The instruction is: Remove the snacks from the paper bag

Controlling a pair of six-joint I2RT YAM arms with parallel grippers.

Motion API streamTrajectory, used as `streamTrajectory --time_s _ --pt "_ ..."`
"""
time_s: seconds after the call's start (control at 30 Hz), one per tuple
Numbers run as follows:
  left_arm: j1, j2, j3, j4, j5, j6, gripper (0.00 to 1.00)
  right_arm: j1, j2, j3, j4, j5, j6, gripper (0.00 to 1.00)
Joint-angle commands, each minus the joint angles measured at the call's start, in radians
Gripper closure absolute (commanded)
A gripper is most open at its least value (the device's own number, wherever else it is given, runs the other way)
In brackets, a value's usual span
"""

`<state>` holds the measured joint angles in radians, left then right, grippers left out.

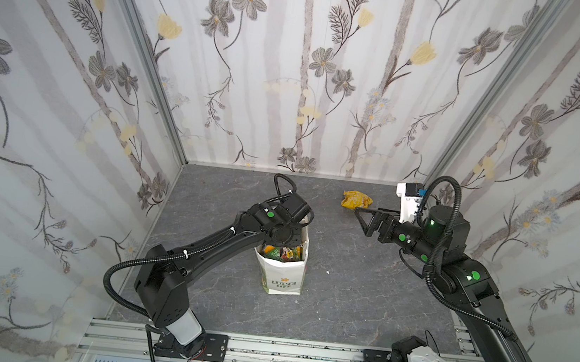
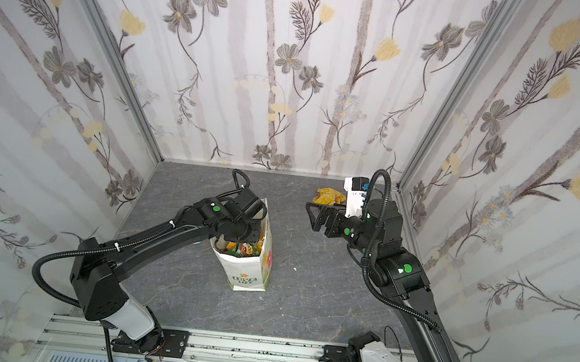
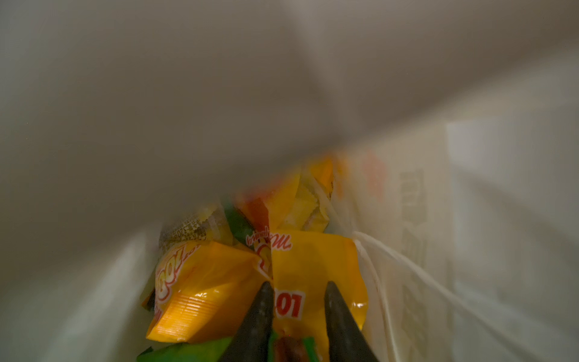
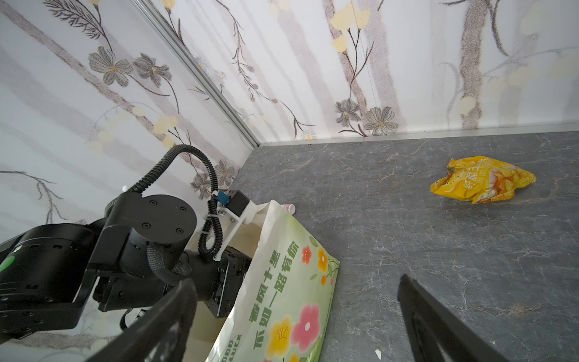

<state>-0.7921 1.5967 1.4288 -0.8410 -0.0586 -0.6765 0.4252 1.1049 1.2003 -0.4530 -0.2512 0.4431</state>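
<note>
The left wrist view sees inside the paper bag [image 1: 283, 278], which stands upright mid-table in both top views with the left arm's wrist sunk in its mouth, hiding the fingers. In that view the left gripper [image 3: 298, 283], jaws narrowed, is over the orange-yellow packet [image 3: 313, 260], with a green packet [image 3: 188, 351] beneath and a cord handle [image 3: 391, 260] just beside. Further right, the right gripper [image 4: 296, 282] hangs wide open, holding nothing, over the table [image 1: 341, 305]; its wrist view shows the bag's flowered side, a small pink-and-white bottle [image 4: 288, 207] behind it, and the yellow packet [image 4: 482, 180] lying apart near the back wall.
</note>
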Motion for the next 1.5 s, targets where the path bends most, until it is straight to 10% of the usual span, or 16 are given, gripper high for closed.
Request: streamTrajectory --time_s 0.0,0.87,1.47 --pt "0.002 -0.004 -0.003 0.017 0.008 -0.011 0.91 0.000 -0.003 -0.007 0.008 0.018 -0.006 0.01" --pt "0.006 -0.124 0.136 -0.048 -0.121 0.062 1.00 0.000 -0.072 -0.028 0.030 0.025 0.026 0.01" --pt "0.008 -0.139 0.427 -0.044 -0.088 0.129 1.00 0.116 -0.065 -0.120 0.332 -0.197 0.133 0.01"
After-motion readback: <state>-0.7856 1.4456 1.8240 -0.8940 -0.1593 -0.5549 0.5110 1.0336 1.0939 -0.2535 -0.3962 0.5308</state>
